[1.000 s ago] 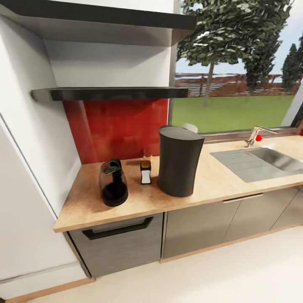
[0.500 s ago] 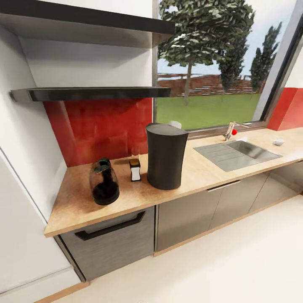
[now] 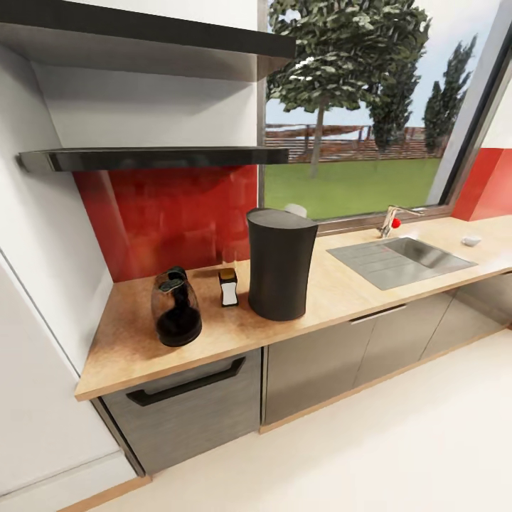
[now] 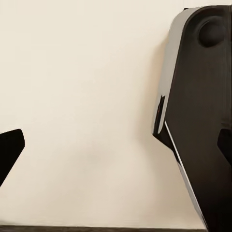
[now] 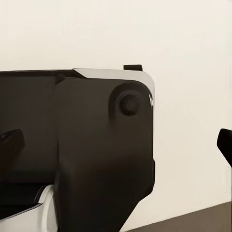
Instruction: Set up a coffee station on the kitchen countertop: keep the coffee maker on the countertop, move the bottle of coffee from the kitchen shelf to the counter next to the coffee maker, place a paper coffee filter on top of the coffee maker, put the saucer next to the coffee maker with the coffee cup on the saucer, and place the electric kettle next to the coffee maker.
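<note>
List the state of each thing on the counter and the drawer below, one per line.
electric kettle: upright on the kitchen countertop, left end.
bottle of coffee: upright, capped, between kettle and cylinder.
dark grey cylinder: upright, lid on.
drawer: closed.
tap: no water visible.
kitchen shelf: top hidden from this angle.

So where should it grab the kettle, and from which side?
By the black handle at the back right side of the kettle, coming from above and the counter's front edge. The glassy body is rounded and wide, the kettle stands upright, and the bottle is close on one side.
</note>
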Controlling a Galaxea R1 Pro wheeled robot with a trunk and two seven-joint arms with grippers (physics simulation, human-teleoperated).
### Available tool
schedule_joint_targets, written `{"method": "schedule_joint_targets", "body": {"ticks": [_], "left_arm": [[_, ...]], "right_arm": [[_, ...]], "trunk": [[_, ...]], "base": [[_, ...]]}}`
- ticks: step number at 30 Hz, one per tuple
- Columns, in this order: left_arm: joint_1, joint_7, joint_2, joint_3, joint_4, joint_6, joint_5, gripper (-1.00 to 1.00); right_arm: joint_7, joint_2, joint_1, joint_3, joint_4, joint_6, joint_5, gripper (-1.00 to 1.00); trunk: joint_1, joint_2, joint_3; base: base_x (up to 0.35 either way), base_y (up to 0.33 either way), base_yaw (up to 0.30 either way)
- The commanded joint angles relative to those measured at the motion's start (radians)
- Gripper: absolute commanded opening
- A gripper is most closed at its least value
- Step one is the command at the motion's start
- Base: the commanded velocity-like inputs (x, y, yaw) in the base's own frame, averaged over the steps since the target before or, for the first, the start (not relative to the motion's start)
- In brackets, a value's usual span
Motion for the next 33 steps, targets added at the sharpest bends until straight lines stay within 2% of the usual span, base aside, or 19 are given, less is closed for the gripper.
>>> {"method": "schedule_joint_targets", "body": {"ticks": [1, 7, 13, 14, 15, 17, 24, 33], "left_arm": [[0.006, 0.004, -0.006, 0.0, 0.004, -0.008, 0.004, 1.0], [0.04, 0.037, -0.04, -0.014, 0.038, -0.041, 0.003, 1.0], [0.039, 0.042, -0.073, -0.018, 0.047, -0.075, 0.002, 1.0], [0.039, 0.041, -0.078, -0.018, 0.044, -0.314, 0.001, 1.0], [0.038, 0.039, -0.079, -0.018, 0.04, -0.256, -0.001, 1.0], [0.038, 0.038, -0.079, -0.019, 0.037, -0.182, -0.001, 1.0], [0.037, 0.038, -0.078, -0.02, 0.036, -0.154, 0.0, 1.0], [0.037, 0.04, -0.079, -0.018, 0.036, -0.153, 0.002, 1.0]], "right_arm": [[0.003, -0.002, -0.001, -0.009, 0.001, -0.003, 0.008, 1.0], [0.003, -0.011, -0.001, -0.009, 0.001, -0.003, 0.008, 1.0], [0.003, -0.012, -0.001, -0.009, 0.003, -0.003, 0.008, 1.0], [0.003, -0.012, -0.001, -0.008, 0.003, -0.003, 0.008, 1.0], [0.003, -0.011, -0.001, -0.008, 0.003, -0.003, 0.008, 1.0], [0.003, -0.011, -0.001, -0.008, 0.003, -0.003, 0.008, 1.0], [0.003, -0.01, -0.001, -0.008, 0.004, -0.003, 0.008, 1.0], [0.003, -0.01, -0.001, -0.008, 0.005, -0.003, 0.008, 1.0]], "trunk": [[0.001, -0.002, -0.002], [0.001, -0.002, -0.002], [0.001, -0.002, -0.002], [0.001, -0.002, -0.002], [0.001, -0.002, -0.002], [0.001, -0.002, -0.002], [0.001, -0.002, -0.002], [0.001, -0.002, -0.002]], "base": [[0.022, 0.0, 0.0], [0.198, -0.092, 0.0], [0.278, -0.163, 0.0], [0.28, -0.168, 0.0], [0.28, -0.168, 0.0], [0.281, -0.168, 0.0], [0.264, -0.18, 0.043], [0.19, -0.259, 0.254]]}}
